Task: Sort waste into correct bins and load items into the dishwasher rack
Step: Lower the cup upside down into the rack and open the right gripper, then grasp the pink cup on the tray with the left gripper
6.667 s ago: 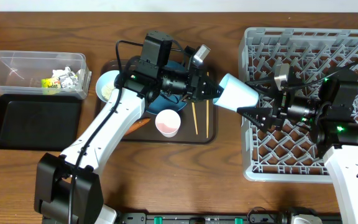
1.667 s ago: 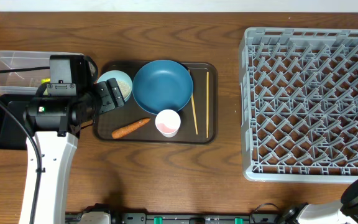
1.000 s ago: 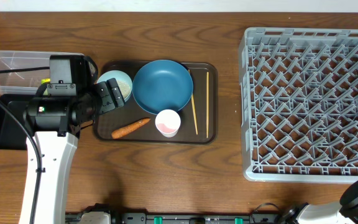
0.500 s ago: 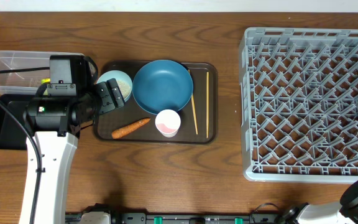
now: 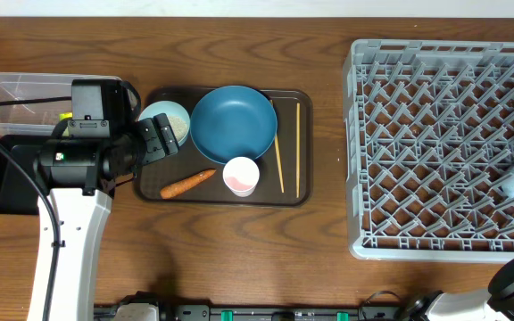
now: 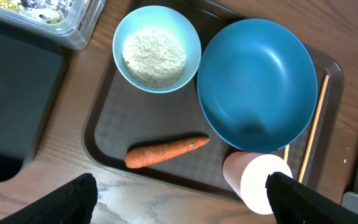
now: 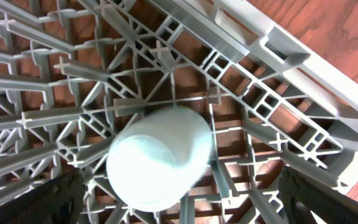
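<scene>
Across the wooden table (image 5: 328, 53), the right gripper (image 7: 180, 213) is springing open, leaving the light blue cup (image 7: 160, 158) lying loose by the right wall of the dishwasher rack (image 5: 435, 143), so one item is loaded; the left gripper (image 6: 182, 202) is hovering open.

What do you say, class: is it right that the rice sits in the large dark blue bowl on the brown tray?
No. The rice sits in the small light blue bowl on the brown tray; the left wrist view shows it.

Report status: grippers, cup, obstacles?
Left gripper open, empty, above serving tray. Right gripper open; light blue cup in dishwasher rack, not gripped. Nothing blocking.
</scene>
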Available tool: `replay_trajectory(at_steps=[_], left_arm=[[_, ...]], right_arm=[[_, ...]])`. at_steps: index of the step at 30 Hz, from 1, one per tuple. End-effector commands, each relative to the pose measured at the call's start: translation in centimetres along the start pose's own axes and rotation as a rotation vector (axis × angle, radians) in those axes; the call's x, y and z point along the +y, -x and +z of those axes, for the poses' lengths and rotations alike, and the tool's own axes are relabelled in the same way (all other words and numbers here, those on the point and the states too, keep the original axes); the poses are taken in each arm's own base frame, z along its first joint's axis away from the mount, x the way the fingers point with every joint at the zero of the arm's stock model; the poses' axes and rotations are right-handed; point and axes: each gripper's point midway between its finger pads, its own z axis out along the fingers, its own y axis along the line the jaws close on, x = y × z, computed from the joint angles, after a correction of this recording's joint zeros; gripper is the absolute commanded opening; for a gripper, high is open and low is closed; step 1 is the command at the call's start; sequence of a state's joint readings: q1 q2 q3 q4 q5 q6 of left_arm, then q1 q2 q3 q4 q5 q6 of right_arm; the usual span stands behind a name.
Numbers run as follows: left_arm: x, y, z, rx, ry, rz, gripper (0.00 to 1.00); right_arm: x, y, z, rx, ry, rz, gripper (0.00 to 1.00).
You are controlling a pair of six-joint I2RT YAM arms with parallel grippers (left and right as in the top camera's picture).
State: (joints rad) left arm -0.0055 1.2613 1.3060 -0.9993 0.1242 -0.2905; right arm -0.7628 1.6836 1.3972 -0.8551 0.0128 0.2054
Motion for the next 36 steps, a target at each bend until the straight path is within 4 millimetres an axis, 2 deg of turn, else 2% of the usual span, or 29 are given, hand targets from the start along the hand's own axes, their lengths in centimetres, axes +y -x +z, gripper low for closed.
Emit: replay_trajectory(at_steps=[1, 3, 5, 7, 9, 12, 15, 18, 20, 24, 26, 29, 36], left_arm=[[0.2, 0.1, 0.0, 0.004, 0.006, 0.005, 0.89], [0.1, 0.1, 0.0, 0.004, 0.006, 0.005, 0.89], [0.2, 0.1, 0.0, 0.004, 0.006, 0.005, 0.90], [0.2, 0.1, 0.0, 0.004, 0.006, 0.005, 1.00], [0.1, 0.1, 0.0, 0.003, 0.006, 0.005, 0.99], [0.2, 0.1, 0.0, 0.004, 0.006, 0.005, 0.99], [0.1, 0.3, 0.0, -0.004, 0.002, 0.005, 0.99], [-0.1, 0.5, 0.2, -0.007, -0.001, 0.008, 0.99], [-0.6, 0.1, 0.6, 0.009, -0.005, 0.023, 0.99], [-2.3, -1.8, 2.3, 0.084, -0.017, 0.088, 0.99], [-3.2, -3.5, 3.6, 0.148, -0.014, 0.129, 1.00], [-4.0, -5.7, 5.3, 0.244, 0.002, 0.180, 1.00], [-3.8, -9.3, 9.3, 0.443, 0.094, 0.162, 0.96]], right_arm=[[-0.1, -0.3, 0.1, 0.005, -0.010, -0.003, 0.99], [0.6, -0.4, 0.1, 0.014, 0.029, -0.001, 0.99], [2.6, -0.8, -0.1, 0.036, 0.147, -0.015, 0.99], [5.6, -1.4, -0.9, 0.061, 0.328, -0.081, 0.99], [7.3, -1.9, -1.6, 0.074, 0.427, -0.108, 0.99], [8.8, -2.7, -2.7, 0.080, 0.476, -0.165, 0.99], [11.2, -3.6, -4.9, 0.059, 0.509, -0.242, 0.99], [14.3, -5.5, -7.6, 0.035, 0.558, -0.374, 0.99], [16.7, -7.4, -9.2, 0.035, 0.598, -0.480, 0.99], [20.7, -11.6, -10.6, 0.085, 0.657, -0.634, 0.99], [21.9, -13.7, -10.8, 0.126, 0.663, -0.691, 0.99], [22.6, -15.9, -10.4, 0.158, 0.615, -0.763, 0.99], [23.5, -17.5, -10.4, 0.150, 0.563, -0.845, 0.99]])
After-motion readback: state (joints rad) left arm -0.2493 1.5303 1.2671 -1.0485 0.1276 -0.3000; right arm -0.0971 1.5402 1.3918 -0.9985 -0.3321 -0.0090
